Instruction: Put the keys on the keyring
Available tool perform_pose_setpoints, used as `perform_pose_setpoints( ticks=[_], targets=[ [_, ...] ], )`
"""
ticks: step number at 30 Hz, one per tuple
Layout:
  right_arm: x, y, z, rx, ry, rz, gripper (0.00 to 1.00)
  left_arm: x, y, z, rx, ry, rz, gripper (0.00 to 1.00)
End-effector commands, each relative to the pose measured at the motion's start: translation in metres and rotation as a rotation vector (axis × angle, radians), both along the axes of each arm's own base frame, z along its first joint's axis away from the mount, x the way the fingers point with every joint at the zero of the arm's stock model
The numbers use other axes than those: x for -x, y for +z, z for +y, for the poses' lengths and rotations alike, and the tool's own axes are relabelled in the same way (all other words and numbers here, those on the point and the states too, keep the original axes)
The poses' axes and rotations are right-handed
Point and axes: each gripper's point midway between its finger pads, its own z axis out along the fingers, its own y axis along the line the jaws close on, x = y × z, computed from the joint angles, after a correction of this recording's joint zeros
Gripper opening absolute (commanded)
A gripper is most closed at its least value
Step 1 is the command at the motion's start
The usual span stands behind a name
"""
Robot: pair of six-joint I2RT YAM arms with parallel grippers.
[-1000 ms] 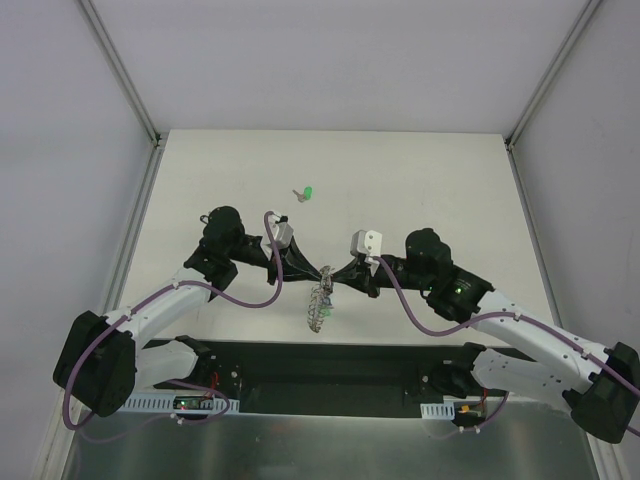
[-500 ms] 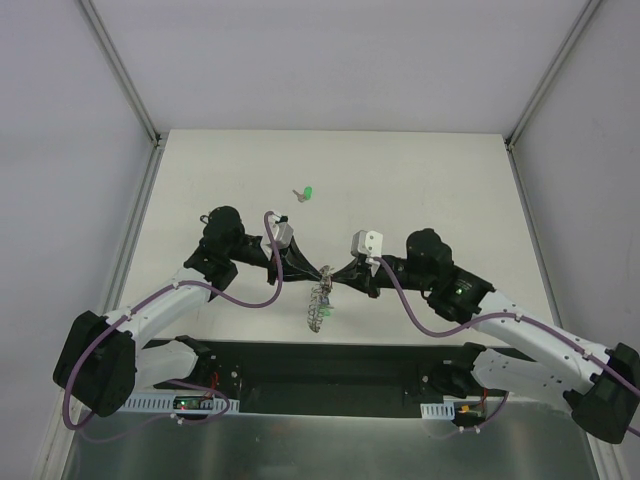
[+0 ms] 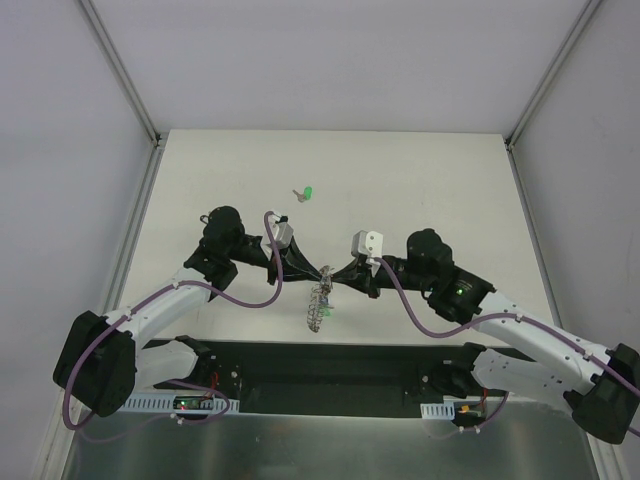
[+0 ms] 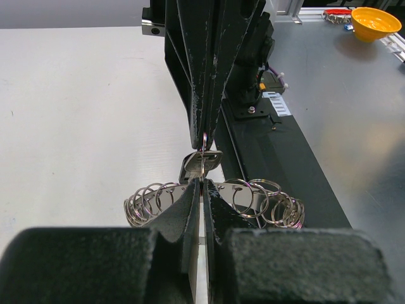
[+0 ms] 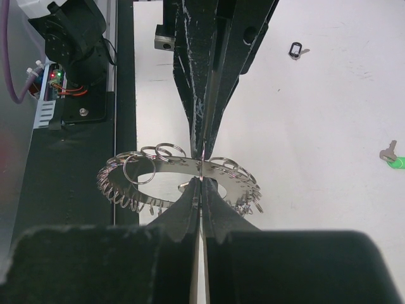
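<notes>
The left gripper (image 4: 202, 185) was seen with its two fingers pressed narrowly together on the rim of the keyring (image 4: 152, 199). The coiled loops of the ring spread out to either side of the fingertips. Tip to tip with it, the right gripper (image 5: 201, 182) was likewise pinched almost shut. It appeared to be closed on a small silver key (image 4: 201, 163) lying between the two grippers, though the exact grip could not be made out.

The contact was judged to be fragile. Both pinches sat on thin metal at the very fingertips, so a slight sideways pull from either arm could let the key twist or drop. The ring might also swing free, since most of it hung unsupported. If the key's hole were not lined up with the ring's wire, pushing on could be expected to jam it or force the fingers apart.

From the overhead camera the keyring was seen edge-on, held above the table (image 3: 430, 180). Its long axis ran from the meeting fingertips down toward the arm bases. A green key (image 3: 306, 192) lay well apart on the far side of the table, with its head to the right and its blade to the left.
</notes>
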Motion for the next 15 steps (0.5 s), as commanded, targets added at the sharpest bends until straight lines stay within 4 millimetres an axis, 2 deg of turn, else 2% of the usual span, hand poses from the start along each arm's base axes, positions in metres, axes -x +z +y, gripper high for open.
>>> perform_pose_setpoints(
  ticks=[1, 15],
  targets=[
    [0.0023, 0.0116, 0.006, -0.036, 0.025, -0.02, 0.01, -0.0023, 0.0277, 0.0, 0.06, -0.028, -0.118, 0.0],
    [0.0037, 0.0106, 0.008, -0.026, 0.035, -0.015, 0.01, -0.0014, 0.0298, 0.0006, 0.064, -0.027, -0.126, 0.0]
  ],
)
